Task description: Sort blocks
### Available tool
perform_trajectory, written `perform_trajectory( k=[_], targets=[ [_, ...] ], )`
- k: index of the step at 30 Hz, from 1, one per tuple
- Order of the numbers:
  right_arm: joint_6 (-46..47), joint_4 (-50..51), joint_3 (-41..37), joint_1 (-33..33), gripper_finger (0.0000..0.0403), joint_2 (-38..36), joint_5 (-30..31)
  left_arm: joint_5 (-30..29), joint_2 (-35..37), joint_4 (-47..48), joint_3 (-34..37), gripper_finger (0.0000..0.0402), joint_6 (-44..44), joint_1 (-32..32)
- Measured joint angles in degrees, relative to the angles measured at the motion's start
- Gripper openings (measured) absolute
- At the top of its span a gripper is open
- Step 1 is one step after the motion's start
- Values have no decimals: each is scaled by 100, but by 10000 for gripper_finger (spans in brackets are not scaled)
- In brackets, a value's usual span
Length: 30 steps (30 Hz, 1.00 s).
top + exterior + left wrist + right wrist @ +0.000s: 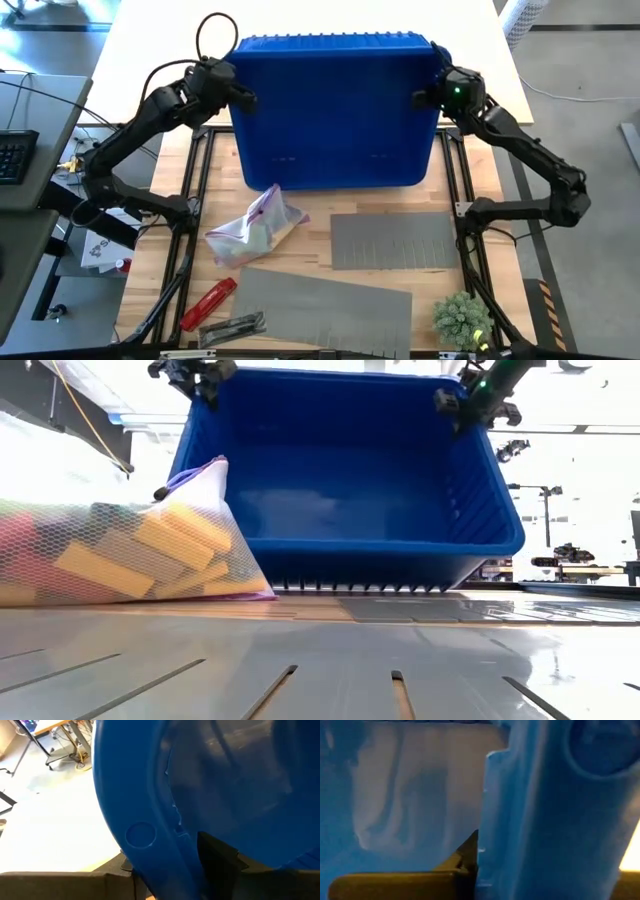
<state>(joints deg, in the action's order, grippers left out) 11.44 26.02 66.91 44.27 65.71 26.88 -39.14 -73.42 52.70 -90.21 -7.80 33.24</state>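
Potted plant (461, 318): a small green tuft at the table's near right corner, seen from above.
Red tool (207, 303): lies at the near left, with a clear packet (232, 326) of dark parts just beside it.
Grey mats: one slotted mat (325, 303) lies along the near edge at a slant; a second mat (392, 241) lies farther back and to the right, the two apart.
Mesh bag (256, 226): lies on its side on the wooden table (310, 199), left of the second mat and just in front of the bin; its mouth is trimmed in purple.
Blocks (160, 548): tan and yellow bars, with some red showing, all packed inside the mesh bag in the low view; none lies loose on the table.
Blue bin (337, 110): a large plastic tub behind the bag, tipped so that its hollow faces the low camera and its ribbed underside faces away; the interior shows no blocks.
Left gripper (240, 97): at the bin's left rim, raised off the table; the wrist view shows a dark finger (220, 857) pressed against the blue wall, clamped on the rim.
Right gripper (425, 97): at the bin's right rim, level with the left; its finger (465, 857) lies against the edge of the wall, closed on that rim.
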Motion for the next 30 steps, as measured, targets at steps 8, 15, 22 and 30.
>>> perform_trajectory(
  k=[8,15,22,30],
  targets=[
    [-742,-218,-35,298,118,90,-250,243,-209,-409,-4,127,242,496],
    [-719,7,-33,432,180,207,-434,339,-395,-532,-22,127,264,632],
    [-750,-79,-33,452,193,272,-439,370,-431,-620,-15,132,470,655],
    [-751,-111,-33,461,194,265,-516,779,-463,-536,20,201,582,816]
  ],
)
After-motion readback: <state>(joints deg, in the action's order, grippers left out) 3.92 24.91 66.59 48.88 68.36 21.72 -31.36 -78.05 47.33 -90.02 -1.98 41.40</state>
